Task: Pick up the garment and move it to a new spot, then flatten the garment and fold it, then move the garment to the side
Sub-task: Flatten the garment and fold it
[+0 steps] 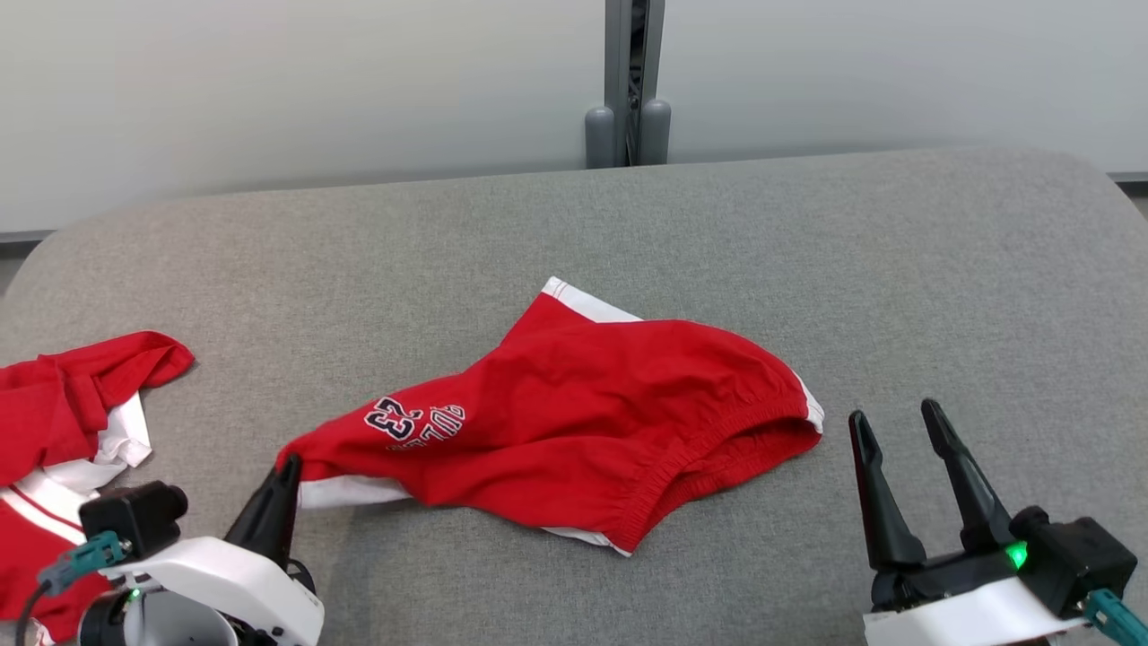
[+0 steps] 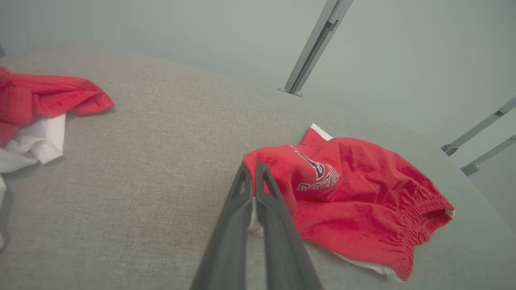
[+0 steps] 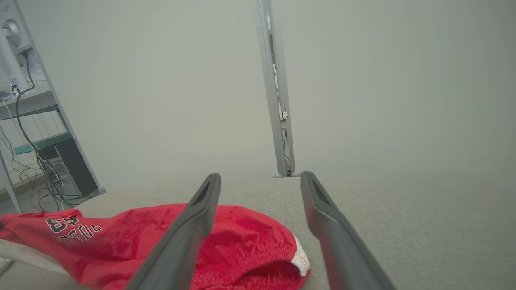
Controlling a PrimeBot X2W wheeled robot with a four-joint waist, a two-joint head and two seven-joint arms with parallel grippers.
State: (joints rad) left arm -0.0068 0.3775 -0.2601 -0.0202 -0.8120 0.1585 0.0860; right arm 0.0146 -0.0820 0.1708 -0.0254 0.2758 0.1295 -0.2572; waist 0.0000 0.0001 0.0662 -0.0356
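The left tool [image 1: 289, 474] has its two dark fingers pressed together on the white-trimmed corner of the garment [image 1: 574, 413]. In the left wrist view a sliver of white hem shows between the fingers [image 2: 242, 189]. The right tool [image 1: 894, 413] stands with its fingers spread apart, holding nothing. It is just off the garment's elastic waistband and clear of the cloth.

The garment is a pair of red shorts with white edging, lying loosely rumpled on the grey table [image 1: 942, 269], waistband toward the right tool and one leg toward the left tool. Near the pinched leg it carries dark print outlined in white [image 1: 414, 423]. The number 23 reads clearly, upside down from the head view. The word under it is creased and foreshortened, and its letters cannot be read with certainty. The far leg's white hem peeks out behind the red cloth, and most of the underside trim is hidden.

Well to the left of the garment lies a second red-and-white cloth [image 1: 63, 404], bunched up and cut off by the picture's edge, so its kind is unclear.
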